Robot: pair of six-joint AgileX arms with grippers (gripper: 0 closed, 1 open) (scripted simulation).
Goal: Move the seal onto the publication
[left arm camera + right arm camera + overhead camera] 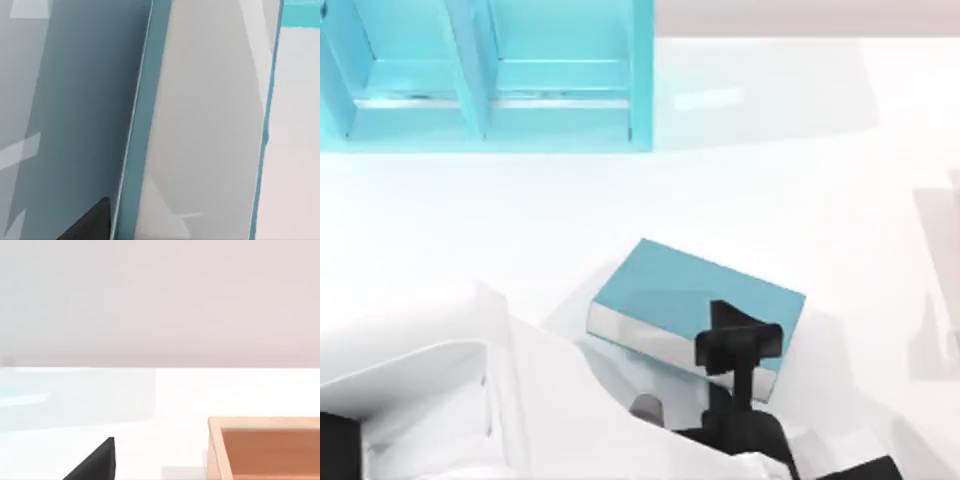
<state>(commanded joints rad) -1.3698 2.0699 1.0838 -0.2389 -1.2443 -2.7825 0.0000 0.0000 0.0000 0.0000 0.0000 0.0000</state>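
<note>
Gripper: left gripper (738, 342) has book's near edge between its fingers, toward the right end; finger opening cannot be told.
Book (690, 295): tilted mid-table, near edge raised, long axis slanted upper-left to lower-right, white page edges nearest.
Surroundings: blue shelf (480, 75) well apart, top left.
Right arm (865, 465): parked at the lower right.

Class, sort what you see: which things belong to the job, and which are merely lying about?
Job: the publication, mid-table; left gripper, at its near edge.
Lying about: light-blue shelf unit, far left; orange box, near the idle right gripper.
</note>
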